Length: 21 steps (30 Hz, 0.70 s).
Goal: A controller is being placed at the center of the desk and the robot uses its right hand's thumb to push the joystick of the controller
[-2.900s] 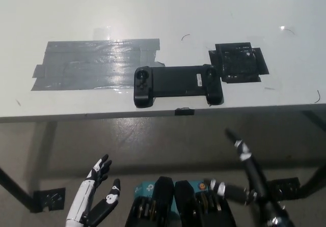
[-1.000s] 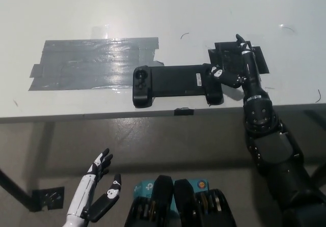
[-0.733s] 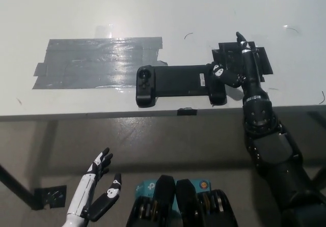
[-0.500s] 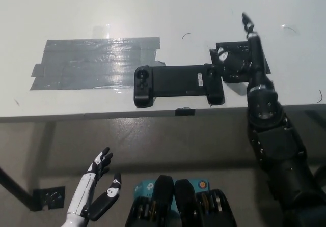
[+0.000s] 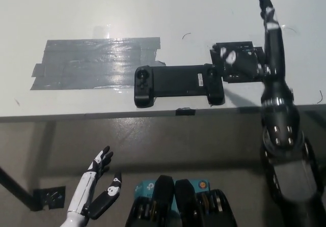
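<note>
Controller (image 5: 178, 83) flat on desk (image 5: 153, 8) | right hand (image 5: 262, 38) raised, fingers spread, empty

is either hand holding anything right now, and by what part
Nothing is held: the right hand is open above the desk, and the left hand rests open below the desk.

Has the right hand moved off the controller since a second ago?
Yes. The right hand has lifted up and away over the desk, past the black tape patch; the controller looks unmoved beside the grey tape.
</note>
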{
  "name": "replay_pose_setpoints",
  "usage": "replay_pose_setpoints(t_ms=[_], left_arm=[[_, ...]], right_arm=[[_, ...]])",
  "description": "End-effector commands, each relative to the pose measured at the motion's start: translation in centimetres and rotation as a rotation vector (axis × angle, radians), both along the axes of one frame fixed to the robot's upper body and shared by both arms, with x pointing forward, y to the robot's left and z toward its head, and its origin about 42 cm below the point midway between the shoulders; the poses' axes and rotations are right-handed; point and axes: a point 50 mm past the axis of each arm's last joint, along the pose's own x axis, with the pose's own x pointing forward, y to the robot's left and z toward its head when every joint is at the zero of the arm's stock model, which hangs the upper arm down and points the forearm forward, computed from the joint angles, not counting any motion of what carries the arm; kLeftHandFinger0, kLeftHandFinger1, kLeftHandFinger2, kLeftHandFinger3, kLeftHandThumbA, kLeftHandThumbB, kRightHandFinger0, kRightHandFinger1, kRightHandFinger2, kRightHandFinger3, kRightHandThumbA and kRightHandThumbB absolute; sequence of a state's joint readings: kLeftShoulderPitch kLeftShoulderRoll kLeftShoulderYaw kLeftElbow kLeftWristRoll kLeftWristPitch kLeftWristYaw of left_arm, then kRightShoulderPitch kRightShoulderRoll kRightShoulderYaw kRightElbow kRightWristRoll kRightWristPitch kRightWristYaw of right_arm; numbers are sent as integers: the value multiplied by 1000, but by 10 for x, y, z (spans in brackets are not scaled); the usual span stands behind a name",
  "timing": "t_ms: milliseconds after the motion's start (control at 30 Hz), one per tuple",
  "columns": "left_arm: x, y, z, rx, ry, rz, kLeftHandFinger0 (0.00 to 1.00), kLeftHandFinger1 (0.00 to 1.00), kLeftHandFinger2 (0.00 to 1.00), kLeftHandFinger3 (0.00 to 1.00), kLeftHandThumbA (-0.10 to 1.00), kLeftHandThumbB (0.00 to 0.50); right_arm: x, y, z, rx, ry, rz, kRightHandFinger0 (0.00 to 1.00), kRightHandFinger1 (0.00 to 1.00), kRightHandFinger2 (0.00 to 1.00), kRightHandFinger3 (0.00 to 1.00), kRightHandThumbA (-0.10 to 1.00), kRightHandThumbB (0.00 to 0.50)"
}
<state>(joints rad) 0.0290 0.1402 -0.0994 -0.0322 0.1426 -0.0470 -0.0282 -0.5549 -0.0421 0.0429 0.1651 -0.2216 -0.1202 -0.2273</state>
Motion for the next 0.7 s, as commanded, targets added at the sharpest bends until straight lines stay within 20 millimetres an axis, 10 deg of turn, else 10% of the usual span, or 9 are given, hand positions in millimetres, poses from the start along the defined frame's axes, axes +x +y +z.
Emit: replay_pose_setpoints(t_ms=[0,367,667], left_arm=[[14,3,21,27,-77,-18,1000,1000,1000,1000,457,0],[9,4,14,22,-62,-7,1000,1000,1000,1000,467,0],[8,5,15,11,-62,-1,1000,1000,1000,1000,513,1]], right_arm=[[-72,7,-5,-83,-60,106,1000,1000,1000,1000,1000,234],[-118,-12,-111,-114,218,140,1000,1000,1000,1000,1000,194],[-138,-19,-143,-140,306,200,1000,1000,1000,1000,1000,187]])
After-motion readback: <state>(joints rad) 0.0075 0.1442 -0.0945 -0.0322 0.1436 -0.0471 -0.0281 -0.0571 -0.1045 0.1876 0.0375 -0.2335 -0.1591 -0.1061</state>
